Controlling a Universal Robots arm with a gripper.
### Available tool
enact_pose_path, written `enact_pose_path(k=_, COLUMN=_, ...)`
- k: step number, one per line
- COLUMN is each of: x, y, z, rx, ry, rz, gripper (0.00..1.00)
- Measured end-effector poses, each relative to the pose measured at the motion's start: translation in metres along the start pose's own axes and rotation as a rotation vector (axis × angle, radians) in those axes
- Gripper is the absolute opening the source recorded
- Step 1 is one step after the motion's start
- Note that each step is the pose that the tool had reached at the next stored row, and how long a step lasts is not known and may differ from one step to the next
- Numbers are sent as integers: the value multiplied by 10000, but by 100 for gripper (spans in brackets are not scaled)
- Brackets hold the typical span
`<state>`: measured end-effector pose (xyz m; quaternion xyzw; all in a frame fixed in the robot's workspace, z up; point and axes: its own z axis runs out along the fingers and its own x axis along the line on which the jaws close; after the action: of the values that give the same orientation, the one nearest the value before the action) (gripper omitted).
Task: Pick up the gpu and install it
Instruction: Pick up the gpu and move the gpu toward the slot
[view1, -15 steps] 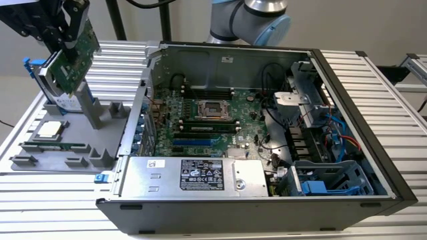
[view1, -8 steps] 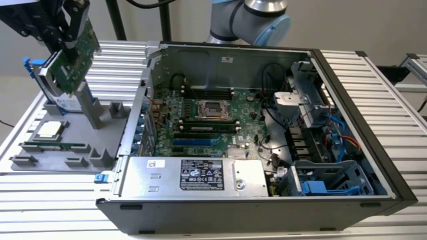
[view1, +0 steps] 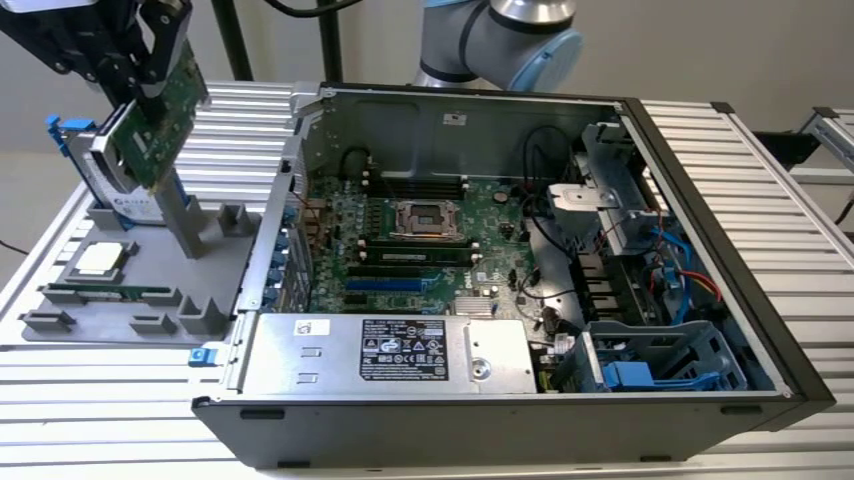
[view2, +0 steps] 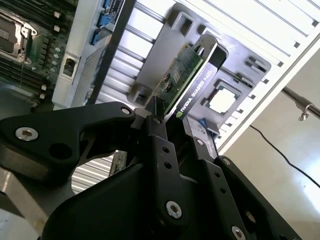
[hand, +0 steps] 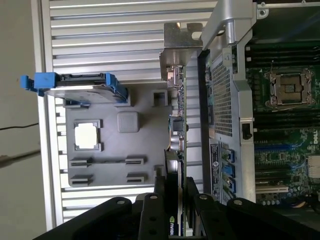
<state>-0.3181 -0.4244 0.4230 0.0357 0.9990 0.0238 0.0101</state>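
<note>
Looking at the exterior view, we see the gripper (view1: 144, 72) high at the exterior view's left, its jaws clamped on the gpu (view1: 158, 130). The card hangs tilted from the fingers, green board facing us, outside the open computer case (view1: 400, 430) and above the gray parts tray (view1: 127, 313). Its lower end sits in front of the silver hard drive (view1: 118, 195), which stands upright in its blue frame on the tray. We cannot tell from this view whether the card's lowest corner touches the drive or the tray's post.

In the second wrist view, two black fingers (view2: 156, 137) press the card from both sides near its middle, with the black cooler face turned one way and the green face the other. In the first wrist view we see the card edge-on, its silver end bracket (hand: 178, 46) farthest from the gripper, running just beside the case's perforated rear wall (hand: 220, 100).

On the tray lie a square processor chip (view1: 100, 258) and, near it, a narrow green memory stick (view1: 110, 293) in its slot. Inside the case the motherboard (view1: 400, 262) lies flat with its open processor socket (view1: 430, 217) near the middle, and the silver power supply (view1: 387, 350) sits along the near side. The case and tray rest on a ribbed metal table (view1: 787, 200).
</note>
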Motion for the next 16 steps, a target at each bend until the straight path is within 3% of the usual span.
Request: enact_pose_path(k=16, x=-220, y=16, z=5, rx=2, ry=24, rz=1, gripper=0)
